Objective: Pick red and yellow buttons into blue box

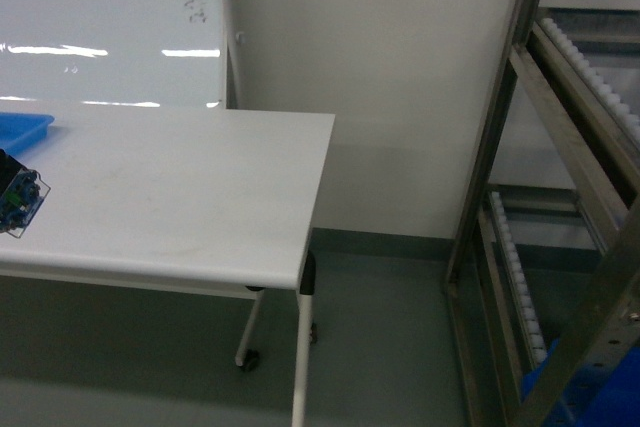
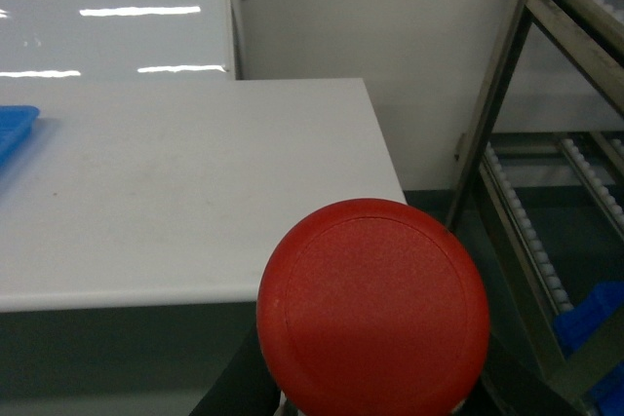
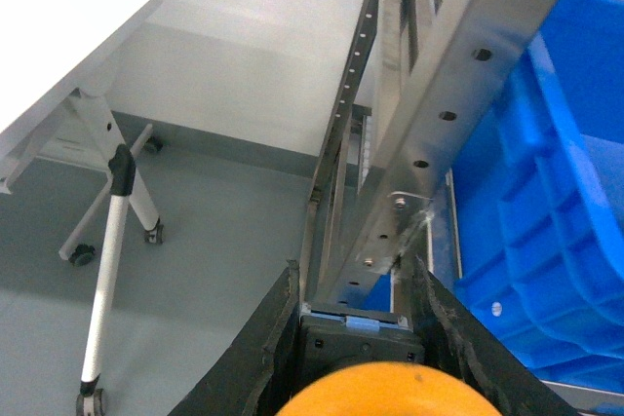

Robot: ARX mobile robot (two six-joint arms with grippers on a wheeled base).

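Two buttons, one per wrist view: my left gripper (image 2: 366,406) clamps the red button (image 2: 373,307), cap filling the lower frame; my right gripper (image 3: 356,338) clamps the yellow button (image 3: 385,392) beside the blue box (image 3: 546,241) in a metal rack (image 1: 560,197). White table (image 1: 180,197), grey floor.

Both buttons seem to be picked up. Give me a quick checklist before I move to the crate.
1. Red button in left gripper: ok, cap fills the wrist view above the table.
2. Yellow button in right gripper: ok, cap sits between the fingers.
3. Blue box located: ok, on the rack beside the metal upright.
4. Box opening clear: cannot tell.
5. Grip firmness on both: cannot tell.
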